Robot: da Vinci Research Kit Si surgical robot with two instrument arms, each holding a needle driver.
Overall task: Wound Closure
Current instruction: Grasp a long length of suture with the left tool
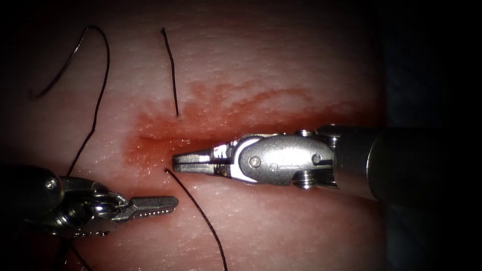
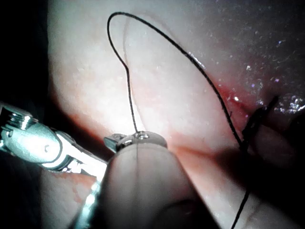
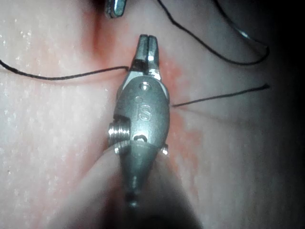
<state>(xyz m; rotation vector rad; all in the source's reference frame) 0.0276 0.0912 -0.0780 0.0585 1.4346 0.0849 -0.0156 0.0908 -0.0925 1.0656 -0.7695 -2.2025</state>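
The tissue (image 1: 281, 65) has a cut (image 1: 163, 142) ringed by red fluid (image 1: 236, 108). My right tool (image 1: 175, 161) lies along the cut with its jaws shut and nothing in them; its tip (image 3: 148, 40) rests near the cut's left end. My left tool (image 1: 173, 202) sits lower left, jaws open and empty. The curved needle (image 1: 65, 61) lies free on the tissue at the upper left, not in it. Its thread (image 1: 100, 95) runs down past the left tool's wrist. One strand (image 1: 172, 70) enters the tissue above the cut. Another (image 1: 201, 213) leaves below it.
The thread makes a wide loop (image 2: 190, 57) over the tissue left of the cut. A strand (image 3: 71, 75) leaves the tissue just below and left of the right tool's jaws. The tissue's dark right edge (image 1: 386, 75) lies behind the right shaft.
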